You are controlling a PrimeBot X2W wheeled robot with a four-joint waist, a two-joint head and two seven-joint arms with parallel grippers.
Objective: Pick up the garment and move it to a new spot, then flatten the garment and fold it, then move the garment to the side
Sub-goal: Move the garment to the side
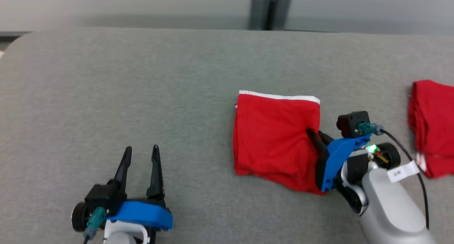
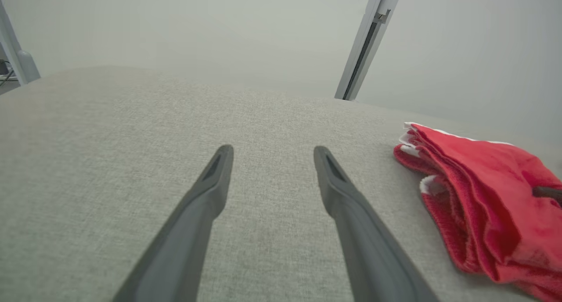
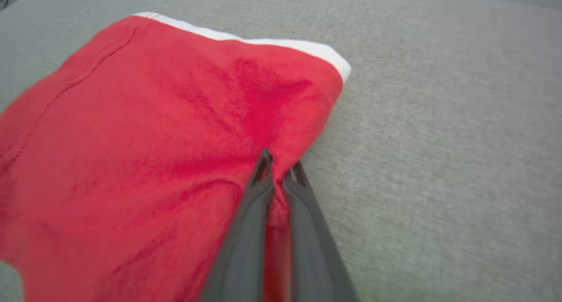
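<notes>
Grey tabletop (image 1: 142, 77) bears the red garment (image 1: 273, 137), pinched by right claw (image 3: 280, 159).

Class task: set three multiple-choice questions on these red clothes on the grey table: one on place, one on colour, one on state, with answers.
1. Where does the other red garment lie relative to the folded garment?
A. To the robot's left
B. To the robot's right
C. On top of it

2. What colour is the band along the folded garment's far edge?
A. White
B. Blue
C. Yellow

3. How is the right tool?
A. Open above the table
B. Shut on the folded garment's edge
C. Shut on nothing

Answers: 1 B, it lies near the head view's right edge. 2 A, a white strip borders the red. 3 B, the right wrist view shows red cloth pinched in it.
</notes>
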